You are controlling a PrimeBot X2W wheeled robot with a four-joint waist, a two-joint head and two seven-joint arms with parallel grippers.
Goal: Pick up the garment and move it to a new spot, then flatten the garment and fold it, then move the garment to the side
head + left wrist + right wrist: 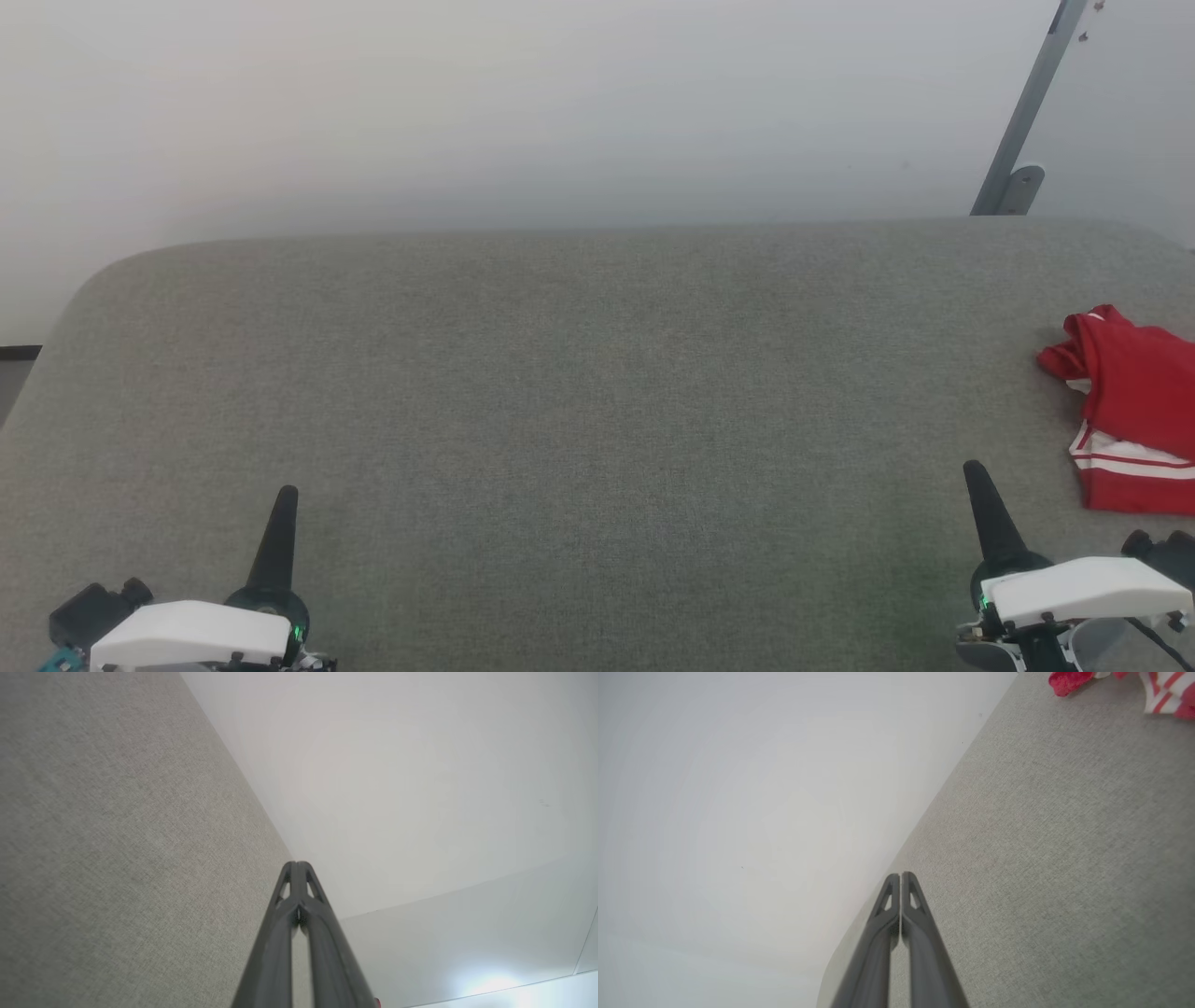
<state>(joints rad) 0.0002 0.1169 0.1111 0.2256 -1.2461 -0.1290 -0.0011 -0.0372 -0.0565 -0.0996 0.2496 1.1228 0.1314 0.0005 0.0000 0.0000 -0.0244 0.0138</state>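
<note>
While both arms sit low at the near corners of the grey fabric-covered table (560, 373), the left gripper (287, 497) and the right gripper (976, 474) each point away from the robot with their two dark fingers pressed together and nothing between them. This reads as a parked pose that leaves the middle of the cloth free. The red jersey (1134, 411) lies on the table at its far right, cut off by the picture's edge. It sits a little beyond and to the right of the right gripper, apart from it, gathered into a compact, uneven bundle with white striped trim showing and no lettering visible. A garment lying at the side like this would fit one waiting to be fetched, or one already folded and set aside; the bundle's hidden part leaves that open. The head view gives the spacing between grippers and jersey, but shows each gripper as a single dark spike. The wrist views show the fingertips meeting along a thin seam, and the right wrist view catches a red corner and the striped hem at its top right.
</note>
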